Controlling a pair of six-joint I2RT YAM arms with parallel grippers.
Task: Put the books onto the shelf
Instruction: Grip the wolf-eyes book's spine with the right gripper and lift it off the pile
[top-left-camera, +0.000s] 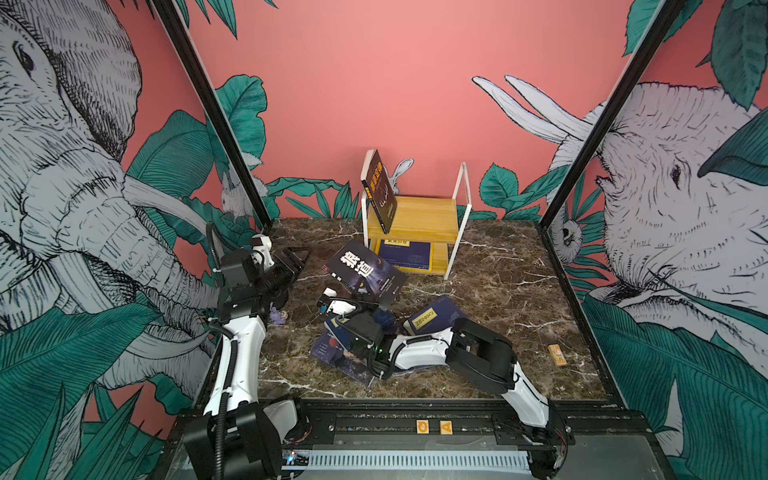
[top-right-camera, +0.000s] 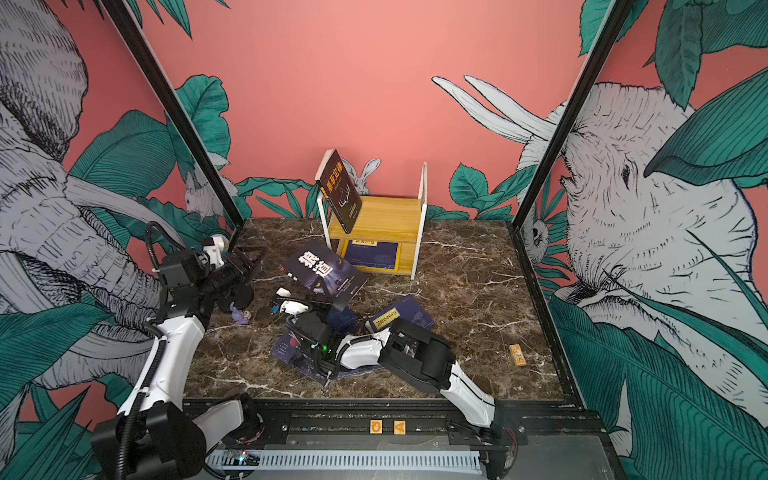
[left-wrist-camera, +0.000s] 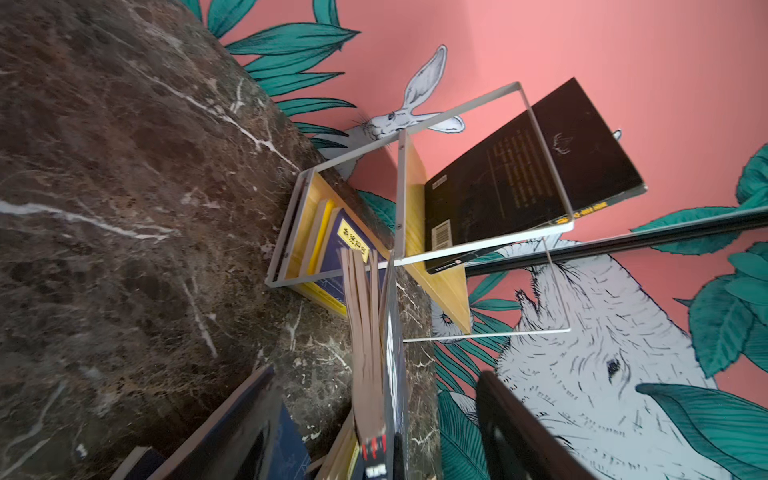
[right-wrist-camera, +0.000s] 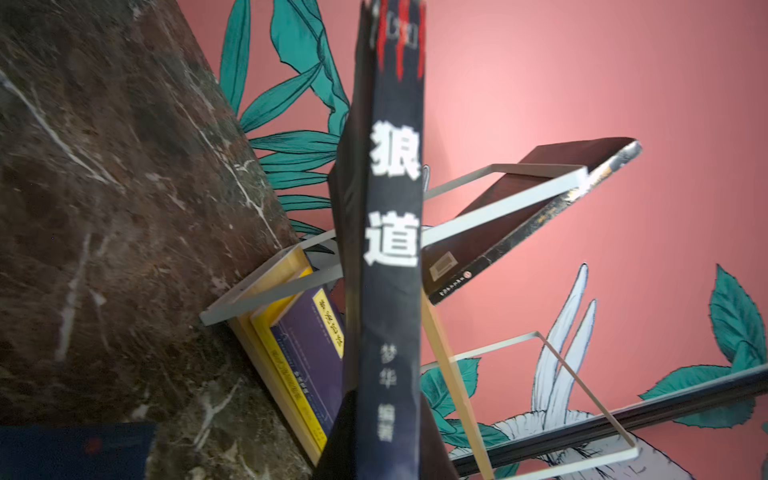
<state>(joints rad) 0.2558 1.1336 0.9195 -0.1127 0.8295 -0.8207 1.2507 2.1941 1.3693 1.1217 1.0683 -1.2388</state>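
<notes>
One black book (top-left-camera: 363, 270) juts lengthwise from the right claw (top-left-camera: 372, 303), cover upward.

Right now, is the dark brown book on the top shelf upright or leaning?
Leaning: the dark brown book stands on the shelf top board with its upper end tipped against the white frame.

A tilted book (top-left-camera: 380, 191) is leaning on the shelf's (top-left-camera: 428, 216) upper board, stacked books (top-left-camera: 405, 255) lying on the lower; a raised book (top-left-camera: 361, 270) is hanging in front.
</notes>
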